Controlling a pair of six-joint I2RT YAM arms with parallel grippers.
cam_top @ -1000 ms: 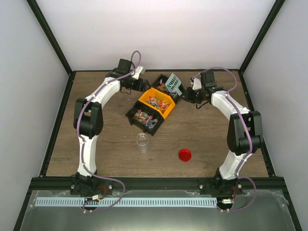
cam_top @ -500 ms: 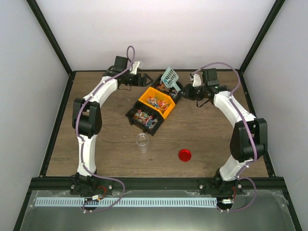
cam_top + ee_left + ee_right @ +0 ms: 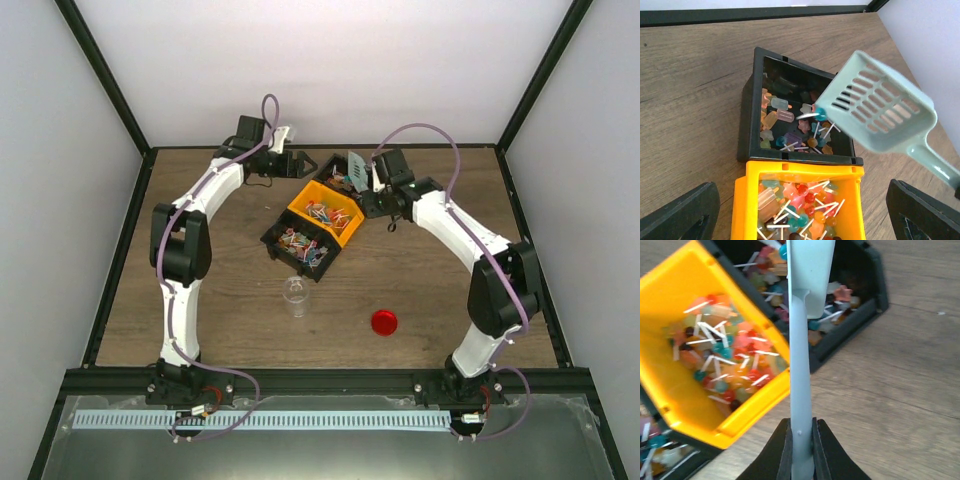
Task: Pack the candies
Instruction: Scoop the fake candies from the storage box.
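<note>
Top external view, nearest first: a small glass jar stands just short of the middle of the surface, seemingly with nothing in it, and a red lid lies apart from it toward 5 o'clock. Beyond them three bins run in a slanted row toward 12 o'clock: a near black bin, a yellow bin and a far black bin, and the candies, mixed in colour and many on little white sticks, lie heaped in all three. Over the last second the right arm has swung in from the 1 o'clock side, so the pale teal scoop now hangs tilted over the far black bin with its front lip above the sweets. The right gripper is clenched on the scoop's handle, which runs straight out between its fingers. Meanwhile the left gripper has spread its fingers wide and sits released at 11 o'clock, grasping nothing, with the bins below it. That leaves the scoop to the right arm alone, and I judge the scoop is being tipped out over the far black bin. No candy shows in the slotted bowl now, so packing has barely started; the load must be dug out and carried back toward 6 o'clock to the jar without spilling.
</note>
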